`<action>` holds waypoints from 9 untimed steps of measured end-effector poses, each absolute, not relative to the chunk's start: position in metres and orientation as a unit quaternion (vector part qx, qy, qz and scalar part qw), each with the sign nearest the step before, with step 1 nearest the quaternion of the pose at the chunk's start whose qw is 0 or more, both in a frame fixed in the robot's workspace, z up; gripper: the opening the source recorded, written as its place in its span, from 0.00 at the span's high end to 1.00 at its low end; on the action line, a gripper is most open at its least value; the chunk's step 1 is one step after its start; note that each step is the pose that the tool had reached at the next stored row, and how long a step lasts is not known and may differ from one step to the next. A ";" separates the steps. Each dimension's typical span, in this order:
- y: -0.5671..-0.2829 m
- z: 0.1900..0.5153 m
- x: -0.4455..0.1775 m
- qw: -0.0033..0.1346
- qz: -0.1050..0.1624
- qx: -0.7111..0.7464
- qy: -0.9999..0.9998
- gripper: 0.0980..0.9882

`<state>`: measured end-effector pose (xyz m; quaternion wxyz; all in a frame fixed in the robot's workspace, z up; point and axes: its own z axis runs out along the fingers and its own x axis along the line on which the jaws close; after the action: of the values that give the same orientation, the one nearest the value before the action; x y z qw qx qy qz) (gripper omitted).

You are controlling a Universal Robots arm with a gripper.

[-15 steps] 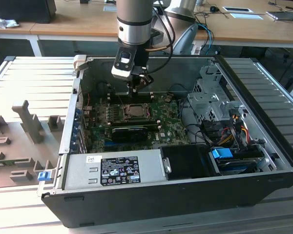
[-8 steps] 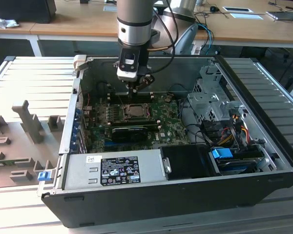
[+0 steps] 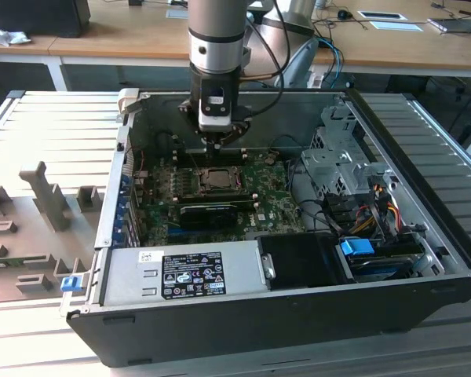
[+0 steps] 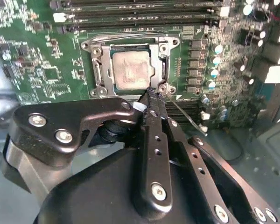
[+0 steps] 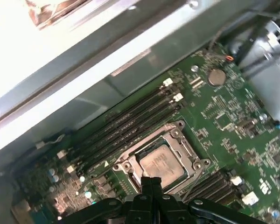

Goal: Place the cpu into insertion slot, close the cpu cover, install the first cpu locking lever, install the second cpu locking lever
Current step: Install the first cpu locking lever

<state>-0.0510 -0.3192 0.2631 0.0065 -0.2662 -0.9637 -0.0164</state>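
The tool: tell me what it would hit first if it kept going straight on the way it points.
Most likely the corner of the cover around the chip, right where a thin wire lever ends; the tool tip sits just over that corner. Depth is hard to judge.

Wooden desks [image 3: 102, 35] stand behind a grey ribbed bench [image 3: 47, 118], perhaps metal.

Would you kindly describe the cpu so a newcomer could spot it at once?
Inside the open computer case, find the green motherboard. Beside its long black memory slots lies the cpu, framed by the silvery cpu cover. Its flat, dull silver-grey square top stands out among dark parts.
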 end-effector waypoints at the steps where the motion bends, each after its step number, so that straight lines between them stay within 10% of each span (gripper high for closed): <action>1: -0.319 0.263 -0.051 0.007 -0.016 -0.241 -0.970 0.99; 9: -0.319 0.263 -0.051 0.008 -0.016 -0.144 -0.989 0.99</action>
<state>-0.0510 -0.3192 0.2628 0.0085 -0.1436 -0.9895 -0.0155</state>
